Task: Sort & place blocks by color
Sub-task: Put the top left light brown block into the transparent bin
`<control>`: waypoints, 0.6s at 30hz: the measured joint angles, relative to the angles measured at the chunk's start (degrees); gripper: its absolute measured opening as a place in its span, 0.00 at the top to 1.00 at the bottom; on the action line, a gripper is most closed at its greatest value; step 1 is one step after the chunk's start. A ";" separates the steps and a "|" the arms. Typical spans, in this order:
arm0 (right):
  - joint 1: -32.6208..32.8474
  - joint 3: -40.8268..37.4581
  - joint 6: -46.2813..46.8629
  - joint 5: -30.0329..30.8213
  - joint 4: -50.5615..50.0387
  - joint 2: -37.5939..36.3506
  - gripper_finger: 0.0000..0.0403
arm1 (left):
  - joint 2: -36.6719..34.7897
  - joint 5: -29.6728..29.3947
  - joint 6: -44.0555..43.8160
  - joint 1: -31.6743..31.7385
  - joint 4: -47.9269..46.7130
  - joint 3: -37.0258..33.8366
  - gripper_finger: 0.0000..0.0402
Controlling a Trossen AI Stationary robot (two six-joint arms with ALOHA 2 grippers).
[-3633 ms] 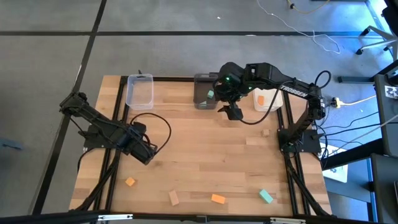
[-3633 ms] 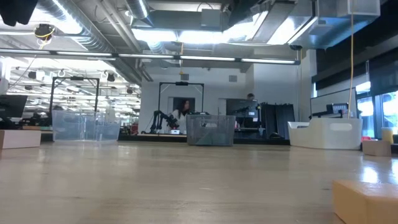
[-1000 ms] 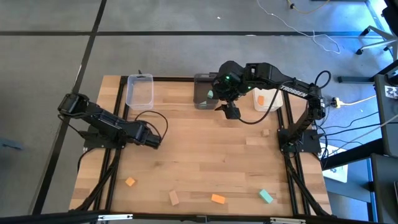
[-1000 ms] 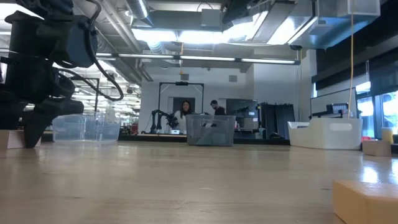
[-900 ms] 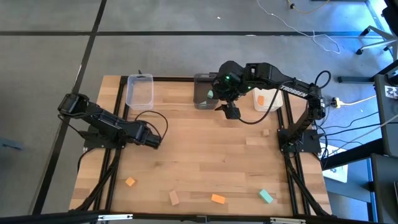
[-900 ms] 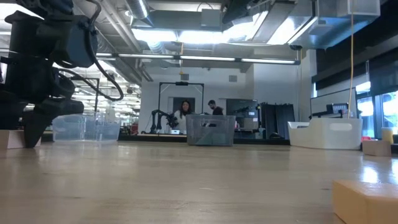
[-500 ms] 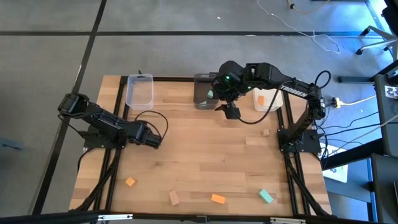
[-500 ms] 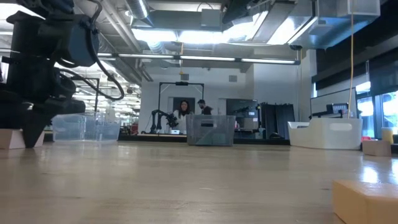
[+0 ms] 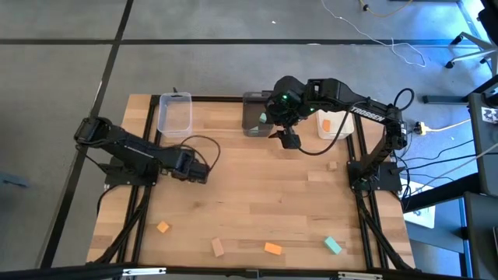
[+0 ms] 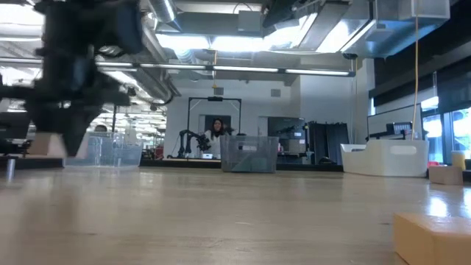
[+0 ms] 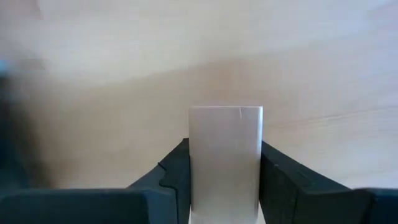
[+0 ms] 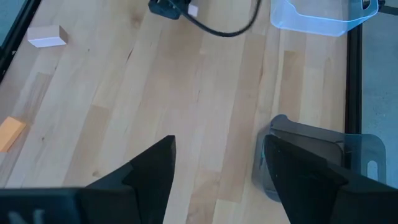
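Note:
My left gripper (image 9: 200, 170) is over the table's left-middle, shut on a pale tan block (image 11: 225, 160); the right wrist view shows both far off (image 12: 175, 8). My right gripper (image 9: 289, 141) hangs open by the near right corner of the grey bin (image 9: 255, 113), touching nothing. Loose blocks lie flat on the table: orange (image 9: 163, 227), tan (image 9: 218, 247), orange (image 9: 272, 249) and teal (image 9: 333, 246) near the near edge, and a tan one (image 9: 333, 165) at the right. An orange block (image 9: 327, 123) lies in the white bin (image 9: 339, 131). My left gripper pinches the tan block by its two opposite long sides (image 11: 194, 168), one dark finger (image 11: 175, 177) on each. The block's free end (image 11: 225, 115) sticks out past the fingertips. The fingers point down at the table, and the block looks lifted clear of it (image 10: 44, 145).
Three bins stand along the far edge: clear (image 9: 173, 114), grey and white. The left arm's cable (image 9: 204, 148) loops over the table. An orange block (image 10: 434, 235) lies close before the low camera. People show in the room behind. Bare wood lies in the table's middle (image 9: 257, 194).
My left gripper has moved toward the table's right with the tan block and risen a little; the block, which stood on the table, now hangs above it. The right arm has kept still.

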 joint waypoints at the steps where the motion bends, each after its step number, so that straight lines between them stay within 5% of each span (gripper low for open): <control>1: 0.00 0.00 0.00 0.02 0.08 0.00 0.39 | -0.02 -0.25 2.27 0.89 -0.04 1.54 0.69; 18: 0.00 0.00 0.07 13.59 0.69 0.00 0.39 | -0.11 -9.51 33.21 26.65 -11.49 22.58 0.69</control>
